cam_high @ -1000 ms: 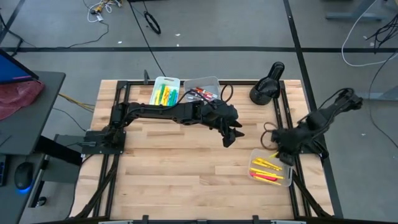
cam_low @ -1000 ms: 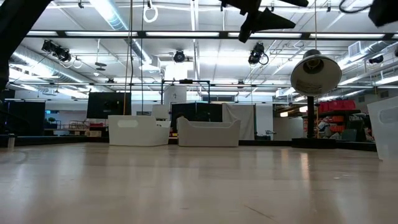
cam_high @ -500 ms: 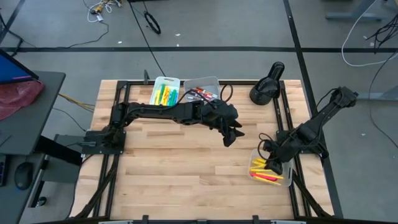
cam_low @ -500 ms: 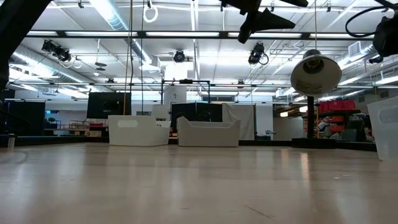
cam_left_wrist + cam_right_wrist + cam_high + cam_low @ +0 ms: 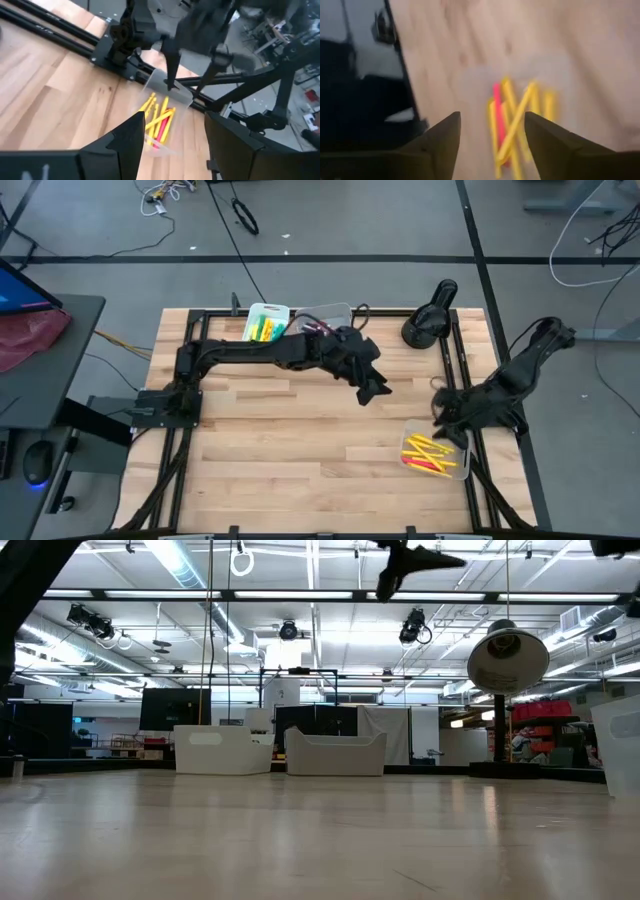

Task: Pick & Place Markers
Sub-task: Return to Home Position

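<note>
Yellow and pink markers (image 5: 428, 455) lie in a clear bin (image 5: 452, 471) at the table's near right. My right gripper (image 5: 443, 418) hangs open just above the bin's far edge; its wrist view shows the markers (image 5: 512, 125) below its fingers. My left gripper (image 5: 372, 390) hovers open, high over the table's middle, holding nothing. It looks toward the same bin (image 5: 161, 82) and its markers (image 5: 157, 125). At the far edge stand a white bin with yellow and green markers (image 5: 263, 330) and a clear bin with red and dark markers (image 5: 318, 328), partly hidden by the left arm.
A black lamp (image 5: 430, 315) stands at the far right corner, and its head shows in the low view (image 5: 507, 660). Black frame rails (image 5: 462, 370) run along the table's sides. Bare wood (image 5: 280, 440) lies across the table's middle and near left.
My right gripper dipped down toward the clear bin of yellow markers, then drew back up and toward the far edge. My left gripper has risen a little and shifted slightly toward the far edge.
</note>
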Available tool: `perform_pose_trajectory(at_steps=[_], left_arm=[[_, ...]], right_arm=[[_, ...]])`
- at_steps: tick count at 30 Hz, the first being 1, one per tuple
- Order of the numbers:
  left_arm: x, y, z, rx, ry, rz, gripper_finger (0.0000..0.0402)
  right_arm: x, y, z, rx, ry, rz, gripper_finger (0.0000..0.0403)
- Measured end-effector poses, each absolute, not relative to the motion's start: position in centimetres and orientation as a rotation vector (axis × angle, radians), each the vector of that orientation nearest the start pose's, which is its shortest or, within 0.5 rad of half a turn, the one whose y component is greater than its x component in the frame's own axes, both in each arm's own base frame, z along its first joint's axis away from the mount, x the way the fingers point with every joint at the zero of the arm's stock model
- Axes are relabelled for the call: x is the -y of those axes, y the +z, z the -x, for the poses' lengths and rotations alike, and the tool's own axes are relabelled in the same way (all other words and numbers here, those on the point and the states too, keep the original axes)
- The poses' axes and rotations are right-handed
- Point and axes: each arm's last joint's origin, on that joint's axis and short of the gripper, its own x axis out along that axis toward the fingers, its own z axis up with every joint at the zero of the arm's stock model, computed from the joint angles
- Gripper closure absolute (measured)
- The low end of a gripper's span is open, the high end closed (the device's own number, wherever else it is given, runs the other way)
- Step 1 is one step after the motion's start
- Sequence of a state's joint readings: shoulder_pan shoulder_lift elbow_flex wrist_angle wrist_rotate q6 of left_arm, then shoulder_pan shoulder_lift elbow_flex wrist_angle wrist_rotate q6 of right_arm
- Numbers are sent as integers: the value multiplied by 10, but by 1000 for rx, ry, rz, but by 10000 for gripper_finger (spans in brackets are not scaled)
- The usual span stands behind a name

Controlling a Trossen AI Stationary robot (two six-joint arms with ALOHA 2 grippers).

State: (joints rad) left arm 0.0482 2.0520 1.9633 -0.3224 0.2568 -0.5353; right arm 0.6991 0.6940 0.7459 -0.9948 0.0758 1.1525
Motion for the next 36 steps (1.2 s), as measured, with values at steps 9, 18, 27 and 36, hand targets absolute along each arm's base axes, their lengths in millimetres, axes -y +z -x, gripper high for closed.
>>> perform_pose_trajectory(at_steps=[9, 18, 27, 36], left_arm=[[-19, 390, -441, -365, 30, 419, 191], [-23, 407, -420, -369, 128, 402, 191], [-23, 424, -416, -254, 110, 473, 191], [-18, 436, -419, -133, 55, 555, 191]], right_arm=[[-33, 315, -60, -639, -63, -434, 278], [12, 307, -12, -87, 31, -481, 394], [-24, 258, -53, 24, 131, -481, 401], [-33, 220, -79, 173, 201, -533, 402]])
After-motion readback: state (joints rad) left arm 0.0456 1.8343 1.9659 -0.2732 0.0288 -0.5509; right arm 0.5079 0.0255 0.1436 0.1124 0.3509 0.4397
